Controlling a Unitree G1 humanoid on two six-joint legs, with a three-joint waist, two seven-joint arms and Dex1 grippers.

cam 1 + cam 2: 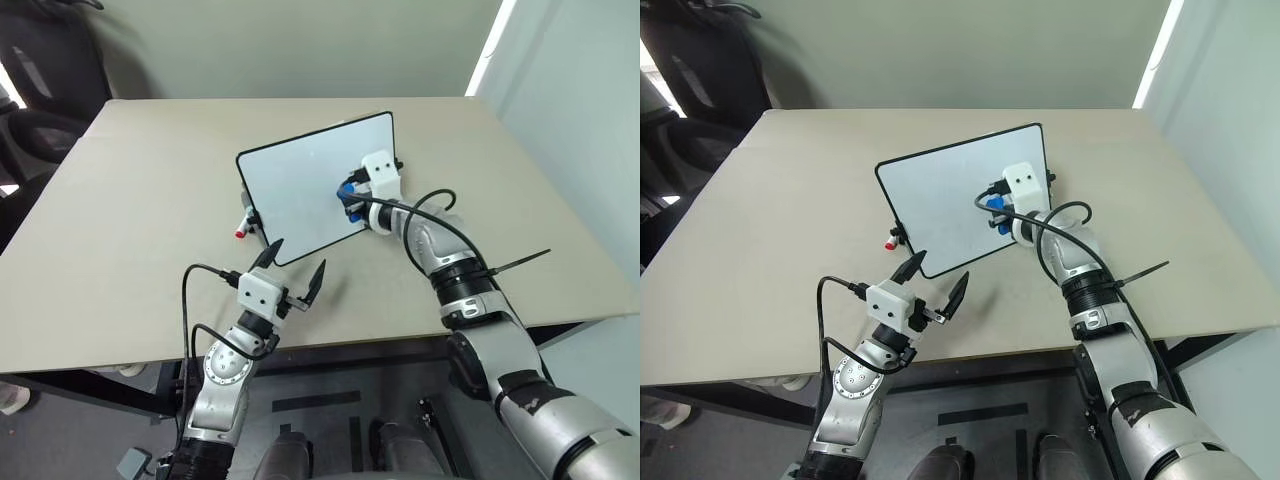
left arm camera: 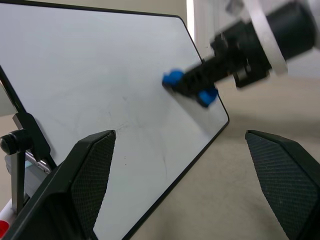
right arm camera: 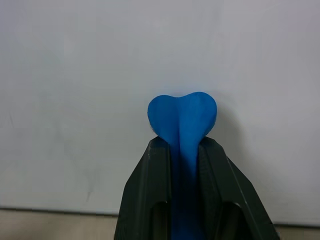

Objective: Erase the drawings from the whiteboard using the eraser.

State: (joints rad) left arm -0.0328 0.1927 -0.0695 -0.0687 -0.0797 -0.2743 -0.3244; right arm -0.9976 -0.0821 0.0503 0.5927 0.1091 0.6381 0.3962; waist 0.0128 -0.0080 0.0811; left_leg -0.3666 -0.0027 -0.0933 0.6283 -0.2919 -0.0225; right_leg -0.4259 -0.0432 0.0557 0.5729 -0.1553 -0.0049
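Whiteboard (image 1: 300, 190) stands tilted on the beige table (image 1: 130, 210), propped on a black stand. Right gripper (image 3: 184, 142) pinches the blue eraser (image 3: 183, 120), its squeezed tip against the board's white face near the right edge. Left gripper (image 1: 297, 272) hovers just before the board's lower edge, fingers spread, holding nothing. Red-capped marker (image 1: 243, 226) lies at the board's left edge.

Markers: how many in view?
1. A red-capped marker lies on the table at the whiteboard's left edge, partly hidden behind the frame; more could be behind the board.
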